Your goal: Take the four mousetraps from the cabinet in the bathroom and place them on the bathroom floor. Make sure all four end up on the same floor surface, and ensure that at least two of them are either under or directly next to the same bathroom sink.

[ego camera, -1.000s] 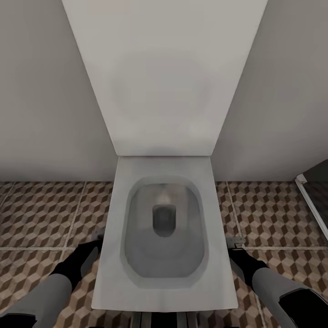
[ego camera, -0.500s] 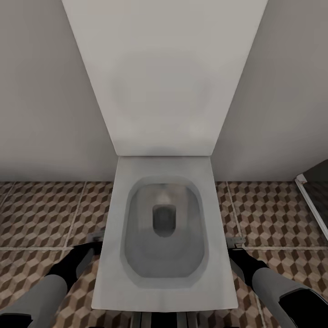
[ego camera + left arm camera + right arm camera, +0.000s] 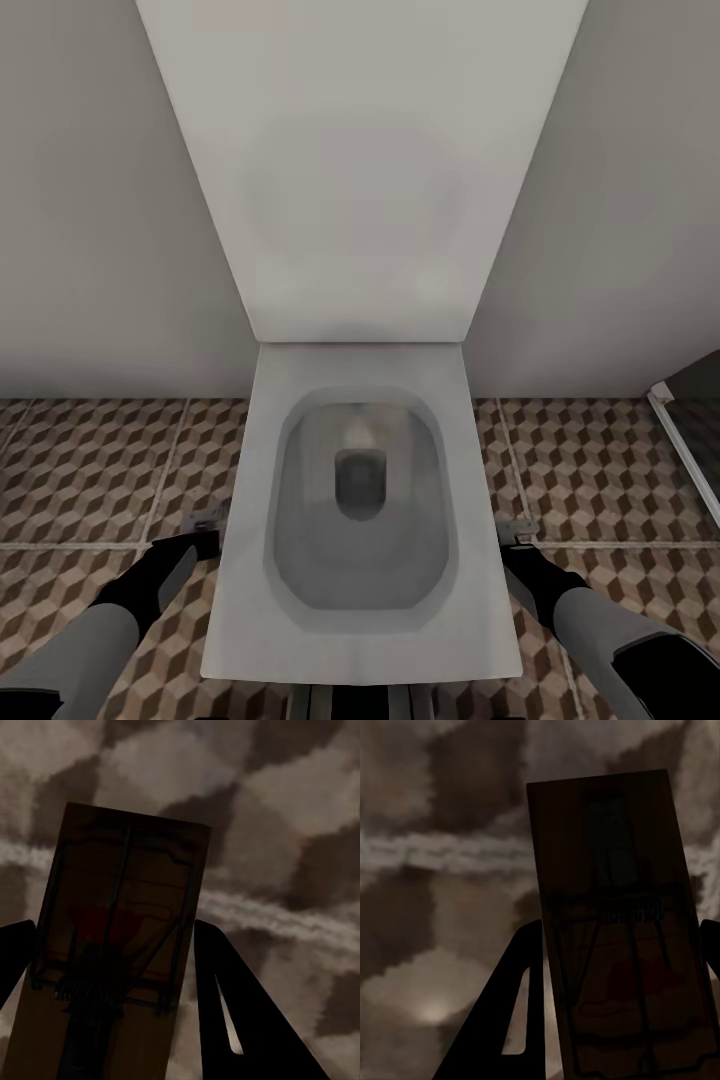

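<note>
A mousetrap, flat brown wood with a wire spring, sits between the dark fingers of my left gripper, which is shut on it close above the bathroom floor. My right gripper is shut on a second mousetrap, also just over the cube-patterned tiles. In the head view the left gripper hangs low beside the toilet's left side and the right gripper beside its right side. The cabinet and the sink are out of view.
A white toilet with its lid raised stands straight ahead between my arms, against a grey wall. A glass shower edge runs at the far right. Patterned floor lies on both sides of the toilet.
My left arm has drawn slightly back and outward from the toilet, carrying its mousetrap. The right arm has not moved.
</note>
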